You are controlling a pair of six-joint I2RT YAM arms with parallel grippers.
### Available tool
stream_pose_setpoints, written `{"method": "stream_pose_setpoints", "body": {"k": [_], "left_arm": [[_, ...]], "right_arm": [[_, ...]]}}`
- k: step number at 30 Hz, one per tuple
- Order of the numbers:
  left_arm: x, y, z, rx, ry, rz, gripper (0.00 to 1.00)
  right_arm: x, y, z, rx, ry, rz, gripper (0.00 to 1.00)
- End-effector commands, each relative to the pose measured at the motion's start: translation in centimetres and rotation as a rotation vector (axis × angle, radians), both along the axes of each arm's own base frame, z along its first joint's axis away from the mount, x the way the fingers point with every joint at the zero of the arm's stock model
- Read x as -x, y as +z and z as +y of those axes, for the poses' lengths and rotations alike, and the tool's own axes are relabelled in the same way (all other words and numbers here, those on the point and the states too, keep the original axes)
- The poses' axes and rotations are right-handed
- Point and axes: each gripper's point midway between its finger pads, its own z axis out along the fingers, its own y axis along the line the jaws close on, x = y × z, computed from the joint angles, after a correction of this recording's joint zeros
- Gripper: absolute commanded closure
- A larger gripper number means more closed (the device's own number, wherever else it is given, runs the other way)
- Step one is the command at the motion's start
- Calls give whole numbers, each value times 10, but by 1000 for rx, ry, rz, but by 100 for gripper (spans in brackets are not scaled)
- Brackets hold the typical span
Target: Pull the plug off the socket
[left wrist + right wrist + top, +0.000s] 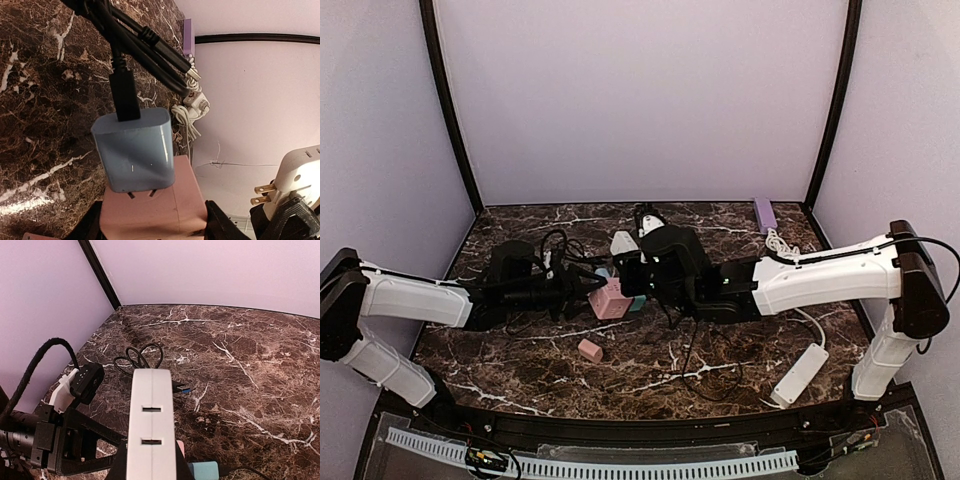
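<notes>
The pink cube socket (611,298) sits between my left gripper's (599,294) black fingers (222,225), which are shut on it well above the table; it fills the bottom of the left wrist view (170,200). A blue charger (135,150) with a black cable is plugged into one face, its prongs partly showing. My right gripper (629,252) is shut on a white plug (623,241), clear of the socket. Its brass prongs are bare in the left wrist view (292,172). It stands tall in the right wrist view (150,420).
A small flat pink block (590,349) lies near the front. A long white power strip (800,374) lies front right, with a coiled white cable (780,243) and a purple block (764,213) at the back right. Black cables (555,245) loop behind the left gripper.
</notes>
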Motion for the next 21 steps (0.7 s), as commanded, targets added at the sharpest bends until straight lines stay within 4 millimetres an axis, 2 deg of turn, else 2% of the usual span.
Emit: {"method": "stream_pose_setpoints", "body": {"k": [1, 6, 8, 14, 17, 21], "left_arm": [[-11, 34, -3, 55, -3, -102, 98], [-29, 42, 19, 7, 31, -136, 99], [-38, 47, 29, -35, 27, -163, 98], [-61, 68, 47, -108, -78, -280, 99], [-66, 72, 49, -165, -171, -345, 99], [-76, 93, 53, -142, -232, -456, 99]], "right_arm": [[3, 32, -4, -63, -11, -45, 100], [6, 38, -18, -111, 42, -24, 100], [5, 32, -24, -101, 70, -1, 100], [24, -3, -37, -23, 192, 84, 100], [42, -24, -35, 19, 280, 149, 100], [64, -51, -28, 42, 374, 242, 100]]}}
